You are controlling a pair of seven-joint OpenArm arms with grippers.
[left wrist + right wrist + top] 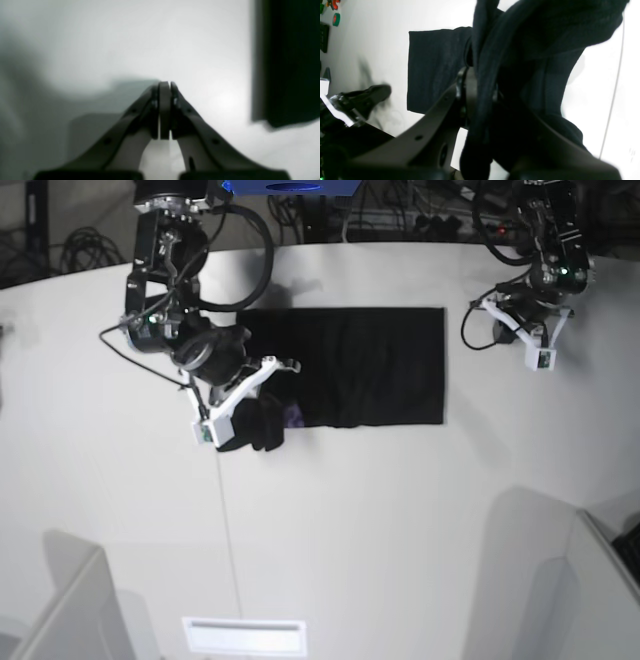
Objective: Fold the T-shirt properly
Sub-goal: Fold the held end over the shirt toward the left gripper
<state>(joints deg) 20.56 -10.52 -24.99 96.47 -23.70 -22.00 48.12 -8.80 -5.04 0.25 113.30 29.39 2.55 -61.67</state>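
Black shirt (360, 365) lies on the white worktop (350, 520) as a long folded strip, flat and fairly square at the end near the left arm. The other end is bunched and raised in the right tool (480, 95), whose jaws are clamped on a thick wad of cloth. A speck of purple print shows at that lifted fold in the base view.

Step in hand looks like the crosswise fold: the right arm takes its end over toward the far end. Next move calls for carrying the held end across level, laying edge on edge, then letting go without dragging the layer under it.

Left tool (165, 110) is closed on nothing, parked over bare worktop just beside the shirt's edge.
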